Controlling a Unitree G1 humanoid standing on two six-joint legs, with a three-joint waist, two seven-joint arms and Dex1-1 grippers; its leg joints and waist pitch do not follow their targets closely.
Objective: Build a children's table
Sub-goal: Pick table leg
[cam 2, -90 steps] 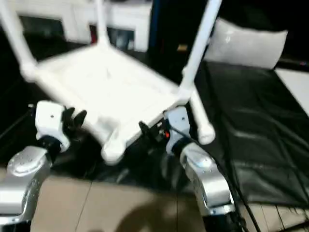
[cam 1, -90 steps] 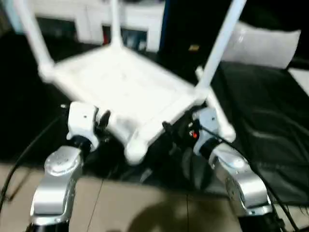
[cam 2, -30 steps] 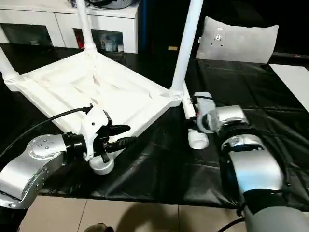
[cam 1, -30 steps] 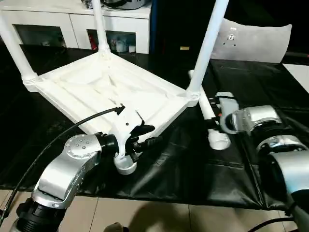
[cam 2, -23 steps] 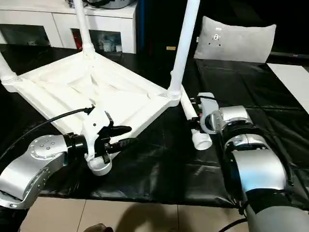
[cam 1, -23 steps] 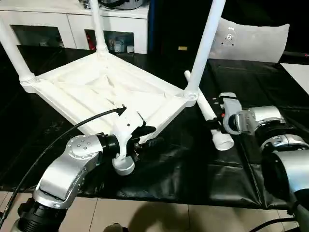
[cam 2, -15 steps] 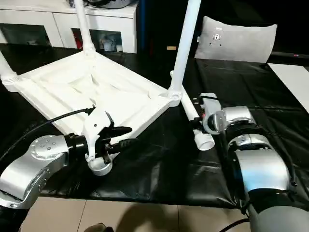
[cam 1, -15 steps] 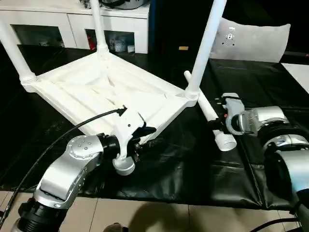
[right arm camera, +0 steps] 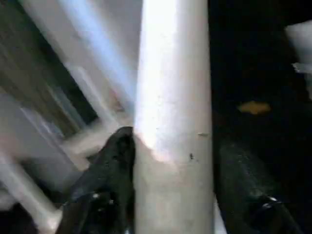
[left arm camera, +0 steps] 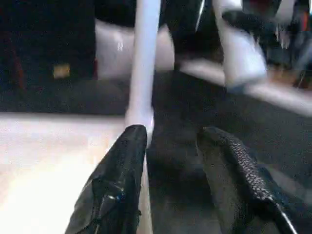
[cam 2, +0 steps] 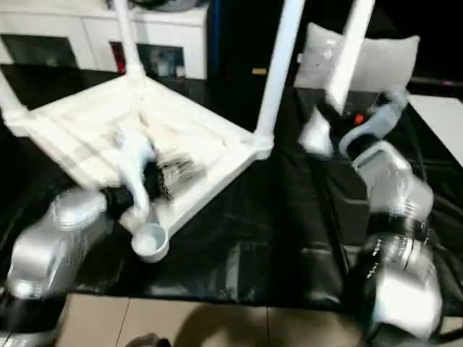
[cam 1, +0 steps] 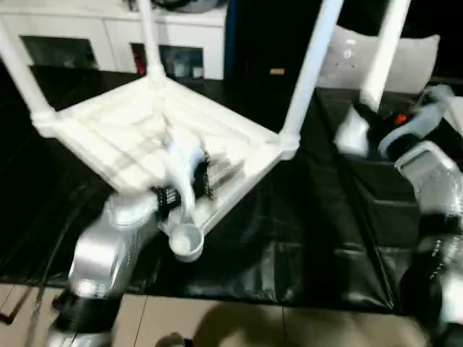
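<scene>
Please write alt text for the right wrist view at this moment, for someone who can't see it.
The right tool is closed around a white table leg, its two black fingers pressed against opposite sides of the tube, which rises between them. Behind the leg, blurred, are a white cabinet with dark panes and the table's standing white legs; the other side is dark.

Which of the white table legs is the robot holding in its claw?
The loose leg on the right, gripped upright in the right claw. The other three legs are already plugged into corner sockets of the upside-down tabletop.
</scene>
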